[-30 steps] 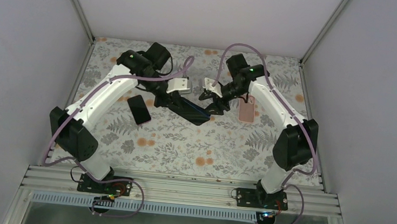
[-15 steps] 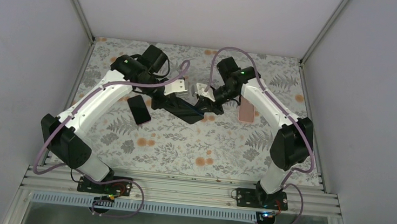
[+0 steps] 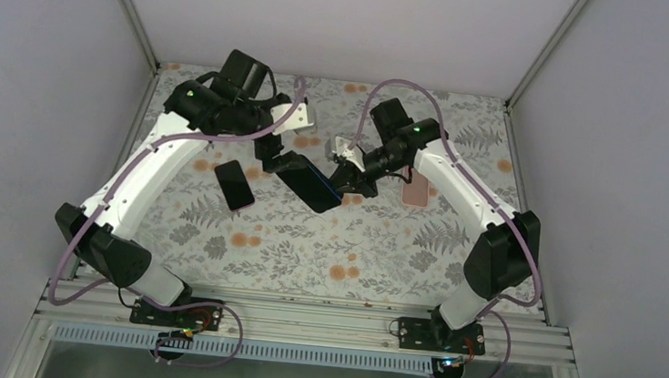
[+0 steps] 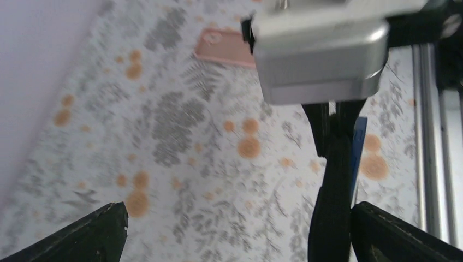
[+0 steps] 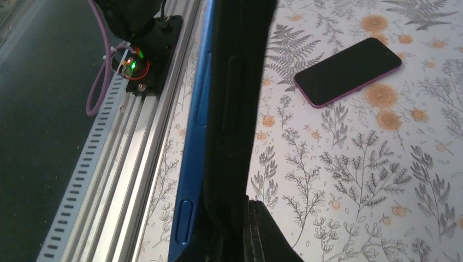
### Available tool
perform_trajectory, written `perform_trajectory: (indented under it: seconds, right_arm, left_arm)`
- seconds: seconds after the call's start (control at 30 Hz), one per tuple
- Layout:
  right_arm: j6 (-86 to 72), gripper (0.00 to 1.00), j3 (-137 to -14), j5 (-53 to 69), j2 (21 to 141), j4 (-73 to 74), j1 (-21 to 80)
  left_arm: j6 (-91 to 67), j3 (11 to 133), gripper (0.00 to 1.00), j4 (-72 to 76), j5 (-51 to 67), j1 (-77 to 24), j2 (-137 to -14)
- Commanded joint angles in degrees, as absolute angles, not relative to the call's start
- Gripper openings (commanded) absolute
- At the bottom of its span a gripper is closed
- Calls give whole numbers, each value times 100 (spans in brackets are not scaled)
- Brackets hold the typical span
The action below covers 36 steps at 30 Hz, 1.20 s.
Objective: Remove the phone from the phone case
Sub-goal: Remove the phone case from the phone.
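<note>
A black phone case [image 3: 310,180] with a blue phone in it hangs tilted above the middle of the table. My right gripper [image 3: 343,173] is shut on its right end. In the right wrist view the black case [image 5: 236,109] runs up from my right gripper [image 5: 240,232], and the phone's blue edge [image 5: 192,164] shows along its left side. My left gripper [image 3: 272,154] stands open at the case's left end. In the left wrist view its fingers [image 4: 104,234] are spread wide, and the case edge [image 4: 332,207] stands just inside the right-hand one.
A dark phone with a purple rim [image 3: 234,185] lies face up on the floral table left of centre, also in the right wrist view [image 5: 349,71]. A pink phone-shaped item [image 3: 416,193] lies under the right arm. Aluminium rails [image 3: 301,319] line the near edge.
My left gripper has opened, let go of the case and drawn back up and left. My right gripper closed on the case's other end and now holds it alone.
</note>
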<state>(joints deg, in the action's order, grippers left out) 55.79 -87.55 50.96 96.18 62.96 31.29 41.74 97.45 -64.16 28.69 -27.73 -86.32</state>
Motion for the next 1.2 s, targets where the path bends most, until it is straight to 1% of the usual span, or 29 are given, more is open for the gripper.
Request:
perform_trajectory:
  seconds: [0.0, 0.13, 0.2, 0.27, 0.43, 0.5, 0.57, 0.67, 0.83, 0.93, 1.03, 1.17]
  right_arm:
    - [4530, 3, -8589, 5451, 9304, 5769, 2856]
    - [3349, 3, -8881, 5479, 9488, 4964, 2228]
    - [2644, 4, -9054, 5561, 9724, 4413, 2018]
    - [1843, 4, -9042, 5475, 9699, 3630, 1913]
    - [401, 3, -9071, 4508, 9624, 2107, 1907]
    - [-194, 4, -9339, 4004, 9764, 1921, 1949]
    - [-593, 3, -9896, 3267, 10015, 2126, 2034]
    - [-936, 3, -10155, 3122, 10157, 1991, 2030]
    - [-1445, 3, -9699, 2712, 9975, 1116, 2076]
    - [-1523, 3, -9671, 2478, 9945, 976, 2107]
    - [-1590, 3, -9692, 2344, 9946, 972, 2120]
    - [-1724, 3, -9682, 2234, 9885, 902, 2127]
  left_arm:
    - [4233, 10345, 100, -5595, 2566, -2694, -8264]
    - [4138, 10318, 100, -5179, 2132, -2703, -7830]
    - [4015, 9983, 100, -4664, 1804, -2806, -7616]
    - [3921, 9456, 100, -4005, 1180, -3046, -7436]
    - [3969, 8050, 100, -2029, -94, -3356, -7220]
    - [4085, 7393, 100, -1024, -493, -3486, -7211]
    - [4098, 7051, 100, -282, -802, -3614, -7288]
    - [3787, 6775, 100, 567, -898, -3713, -7468]
    - [3699, 6326, 100, 1980, -972, -3947, -7678]
    - [3535, 6386, 100, 2260, -1017, -3990, -7997]
    - [3435, 6471, 100, 2345, -822, -3999, -8282]
    - [3489, 6604, 100, 2463, -966, -4133, -8711]
